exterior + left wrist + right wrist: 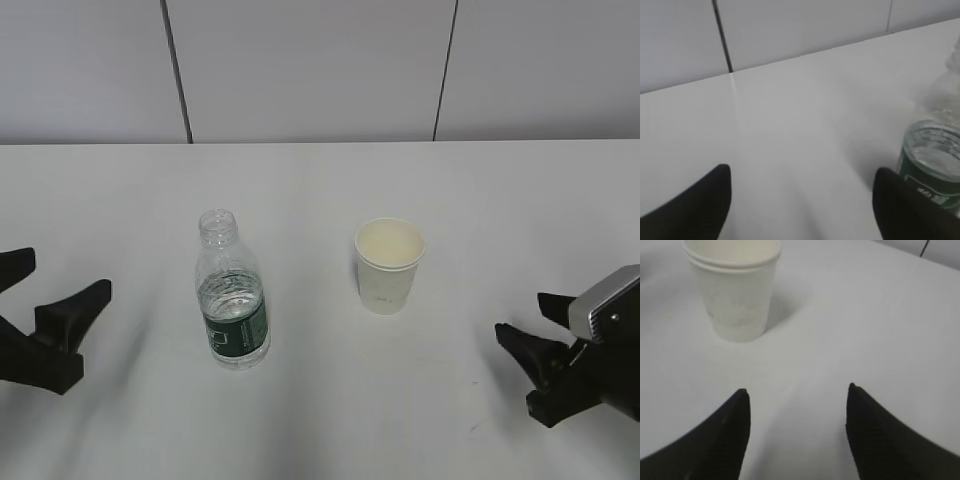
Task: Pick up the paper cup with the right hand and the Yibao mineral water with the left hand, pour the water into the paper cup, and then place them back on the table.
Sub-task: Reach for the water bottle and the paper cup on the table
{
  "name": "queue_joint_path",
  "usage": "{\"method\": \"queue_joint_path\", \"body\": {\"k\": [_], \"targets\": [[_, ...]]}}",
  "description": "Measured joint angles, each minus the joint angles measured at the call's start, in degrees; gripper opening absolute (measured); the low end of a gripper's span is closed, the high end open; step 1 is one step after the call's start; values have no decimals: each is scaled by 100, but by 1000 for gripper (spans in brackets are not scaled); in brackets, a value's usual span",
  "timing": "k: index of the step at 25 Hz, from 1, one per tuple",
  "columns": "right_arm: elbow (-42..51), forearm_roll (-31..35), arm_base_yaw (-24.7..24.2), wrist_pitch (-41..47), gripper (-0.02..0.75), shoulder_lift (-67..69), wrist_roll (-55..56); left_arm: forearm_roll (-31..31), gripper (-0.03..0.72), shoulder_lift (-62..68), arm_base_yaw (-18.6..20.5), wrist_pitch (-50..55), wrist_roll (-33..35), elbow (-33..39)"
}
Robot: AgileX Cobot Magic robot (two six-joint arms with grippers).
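Observation:
The Yibao mineral water [232,296], a clear capless bottle with a dark green label, stands upright on the white table [320,420], left of centre. The white paper cup [388,264] stands upright to its right. My left hand [62,280] is open and empty at the left edge, apart from the bottle. In the left wrist view the gripper [802,175] is open, with the bottle [935,160] beside the right finger. My right hand [528,316] is open and empty at the lower right. In the right wrist view the gripper [796,390] is open, with the cup [735,287] ahead to the upper left.
A grey panelled wall [320,70] with dark seams rises behind the table's far edge. Bare tabletop lies between the bottle and the cup and in front of both.

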Motion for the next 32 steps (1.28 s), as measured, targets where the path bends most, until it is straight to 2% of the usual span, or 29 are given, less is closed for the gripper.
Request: {"method": "queue_joint_path", "body": {"k": [4,8,12,14,17,19,24,32], "targets": [[-60,-191,0,-42,480,455,-102,487,531,882,0,-614,0,18],[-204,-598,0,-42,480,701,-102,688,531,1757,0,-658,0,-57],[-238,-716,0,-62,486,743,-102,883,531,2242,0,-657,0,-89],[-238,-716,0,-62,526,743,-90,1152,531,2323,0,-669,0,-89],[-251,-729,0,-65,627,743,73,1359,536,2356,0,-694,0,-89],[-251,-729,0,-75,659,743,153,1402,566,2356,0,-701,-49,-89],[-456,-942,0,-75,670,743,408,1472,673,2356,0,-701,-659,-228],[-978,-1360,0,-77,668,752,811,1871,687,2356,0,-702,-799,-622]]}}
